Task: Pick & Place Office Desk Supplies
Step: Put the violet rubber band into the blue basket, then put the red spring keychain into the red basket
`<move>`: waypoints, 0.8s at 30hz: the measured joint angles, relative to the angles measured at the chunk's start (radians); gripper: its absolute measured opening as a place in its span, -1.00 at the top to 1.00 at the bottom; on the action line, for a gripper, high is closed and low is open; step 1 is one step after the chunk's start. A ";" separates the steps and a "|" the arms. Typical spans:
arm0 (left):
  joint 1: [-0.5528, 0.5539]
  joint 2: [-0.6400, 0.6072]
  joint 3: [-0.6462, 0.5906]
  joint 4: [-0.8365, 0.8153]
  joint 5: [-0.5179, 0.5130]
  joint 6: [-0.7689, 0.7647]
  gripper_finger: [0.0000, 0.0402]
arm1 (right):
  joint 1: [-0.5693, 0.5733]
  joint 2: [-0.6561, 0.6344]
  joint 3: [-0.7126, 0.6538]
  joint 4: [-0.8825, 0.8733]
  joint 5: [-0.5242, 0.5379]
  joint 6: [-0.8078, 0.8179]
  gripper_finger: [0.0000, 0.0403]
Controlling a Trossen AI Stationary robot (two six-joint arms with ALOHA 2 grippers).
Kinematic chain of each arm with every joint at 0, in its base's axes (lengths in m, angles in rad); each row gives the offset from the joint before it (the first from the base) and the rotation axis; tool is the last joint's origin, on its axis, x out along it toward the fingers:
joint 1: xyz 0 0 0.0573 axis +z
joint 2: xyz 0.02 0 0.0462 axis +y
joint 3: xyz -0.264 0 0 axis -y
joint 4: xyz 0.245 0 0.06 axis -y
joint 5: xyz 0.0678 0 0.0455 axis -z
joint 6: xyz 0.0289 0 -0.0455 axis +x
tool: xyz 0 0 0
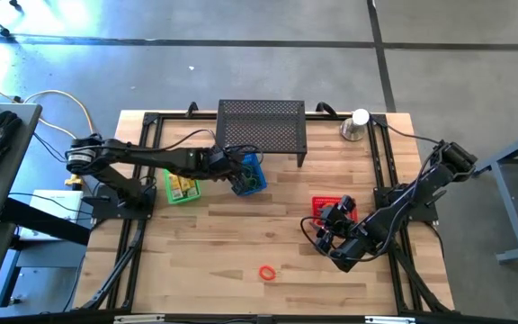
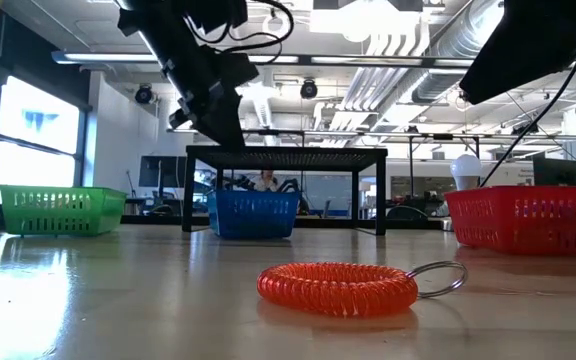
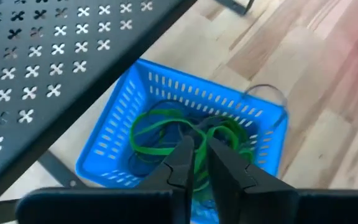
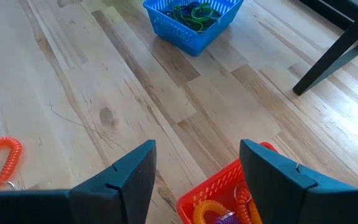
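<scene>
The left pincer [image 3: 196, 163] hangs over the blue basket [image 1: 249, 174] at the frame's centre, by the black stand [image 1: 261, 126]; its fingers show a narrow gap, and whether they grip the green loops [image 3: 166, 130] below I cannot tell. The right pincer [image 4: 194, 171] is part open and empty above the red basket [image 4: 219, 186], lower right. An orange coil [image 1: 267, 272] lies on the bench [image 1: 241, 243], bottom centre.

You had a grey concrete floor [image 1: 241, 63] around the table, bright windows [image 2: 23, 135] at 9 o'clock, and white ceiling ducts [image 2: 408, 40] lit overhead.
</scene>
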 joint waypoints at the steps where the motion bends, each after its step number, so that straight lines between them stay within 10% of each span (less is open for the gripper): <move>1: 0.000 0.006 0.000 -0.001 -0.015 0.010 0.79 | 0.000 0.000 0.000 0.000 0.000 0.000 -0.09; 13: -0.016 -0.021 0.000 0.048 -0.065 0.019 0.65 | 0.000 0.000 0.000 0.006 -0.003 -0.015 -0.09; 24: -0.204 -0.102 0.000 0.118 0.488 0.042 0.65 | -0.008 0.000 0.000 0.058 0.019 -0.095 -0.09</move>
